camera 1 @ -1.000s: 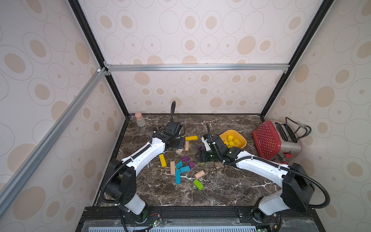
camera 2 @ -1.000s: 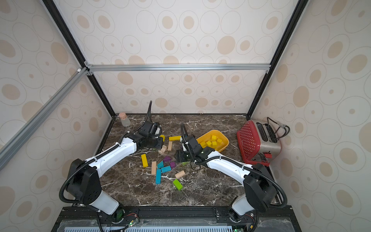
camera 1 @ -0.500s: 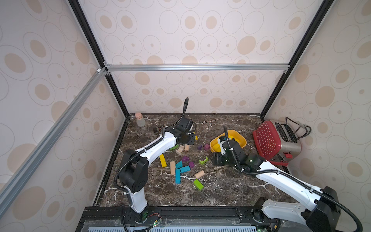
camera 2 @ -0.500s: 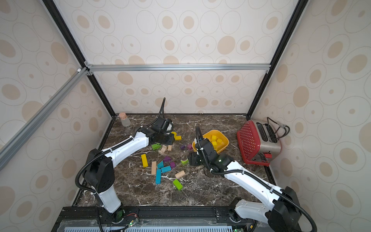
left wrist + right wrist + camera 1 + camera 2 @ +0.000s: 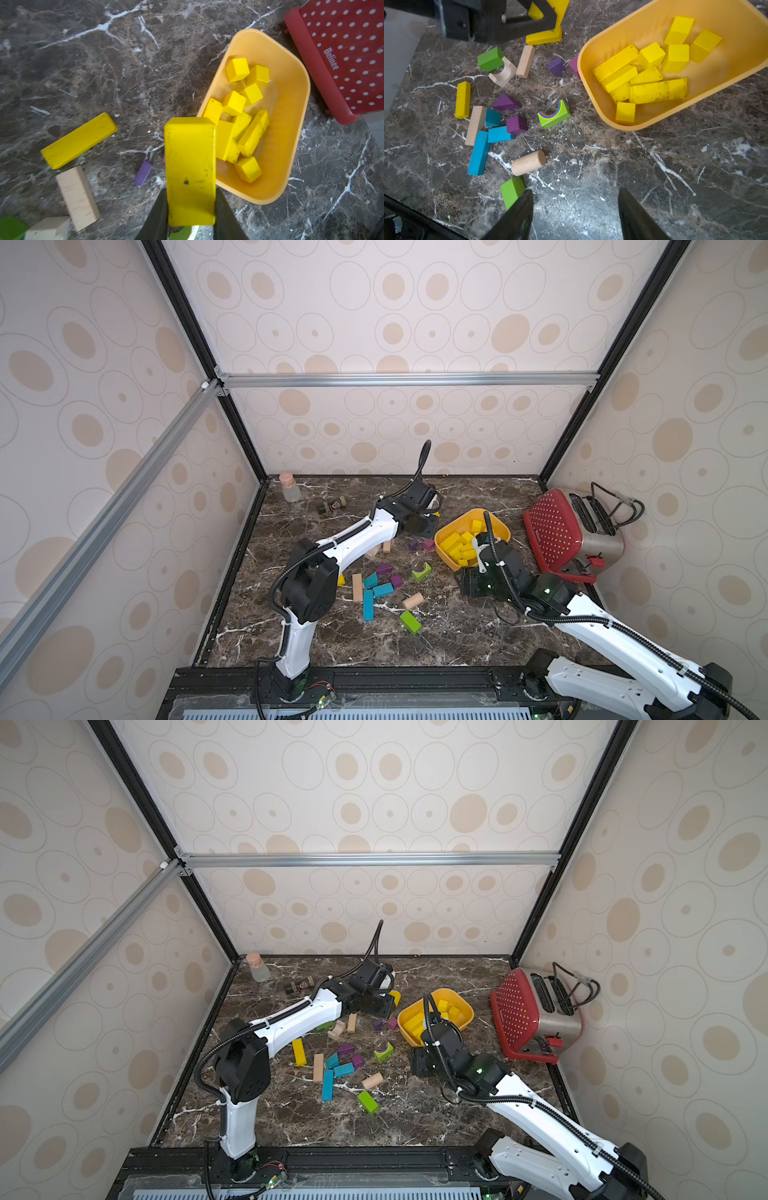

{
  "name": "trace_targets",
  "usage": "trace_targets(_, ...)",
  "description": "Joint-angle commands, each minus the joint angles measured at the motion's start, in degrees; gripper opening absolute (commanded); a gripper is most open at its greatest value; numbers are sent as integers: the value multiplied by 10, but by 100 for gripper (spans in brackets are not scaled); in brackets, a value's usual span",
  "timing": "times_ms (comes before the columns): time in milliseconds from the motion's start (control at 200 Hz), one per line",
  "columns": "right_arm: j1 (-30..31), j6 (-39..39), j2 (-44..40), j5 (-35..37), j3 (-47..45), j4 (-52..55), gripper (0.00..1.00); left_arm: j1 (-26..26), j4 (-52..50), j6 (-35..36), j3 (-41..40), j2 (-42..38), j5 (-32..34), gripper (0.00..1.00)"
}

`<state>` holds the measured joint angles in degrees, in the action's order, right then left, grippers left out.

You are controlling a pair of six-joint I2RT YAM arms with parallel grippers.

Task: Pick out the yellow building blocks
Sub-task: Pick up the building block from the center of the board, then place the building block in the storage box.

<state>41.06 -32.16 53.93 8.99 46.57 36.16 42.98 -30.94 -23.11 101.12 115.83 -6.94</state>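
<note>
Left gripper (image 5: 191, 192): pinches a yellow bar by its two long sides, one finger on each.
Held bar (image 5: 190, 162): its long axis runs in line with the fingers and points straight out from the hand, with the broad face toward the wrist camera.
Bowl (image 5: 291, 116): orange-yellow, on the table (image 5: 654, 176) just ahead of the left gripper and off to one side.
Yellow blocks (image 5: 252, 133): cubes and bars heaped in the bowl, their axes at mixed angles.
Second yellow bar (image 5: 79, 140): lies flat on the held bar's other side, its axis slanted across the held bar's line.
Third yellow bar (image 5: 463, 99): lies flat beside the left forearm, nearly alongside a plain wooden bar (image 5: 475, 124).
Right gripper (image 5: 575, 199): jaws spread with nothing between them, over bare table. The bowl is ahead to one side and the mixed blocks (image 5: 499, 134) ahead to the other.
</note>
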Motion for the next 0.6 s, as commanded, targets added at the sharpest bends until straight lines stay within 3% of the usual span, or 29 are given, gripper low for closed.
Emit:
trace_targets(0, -3, -16, -16, -2, -2, 50, 66, 16, -12, 10, 41, 18, -11, 23)
trace_targets(596, -3, -57, -120, 35, -37, 122, 64, 62, -14, 12, 121, 101, -36, 22)
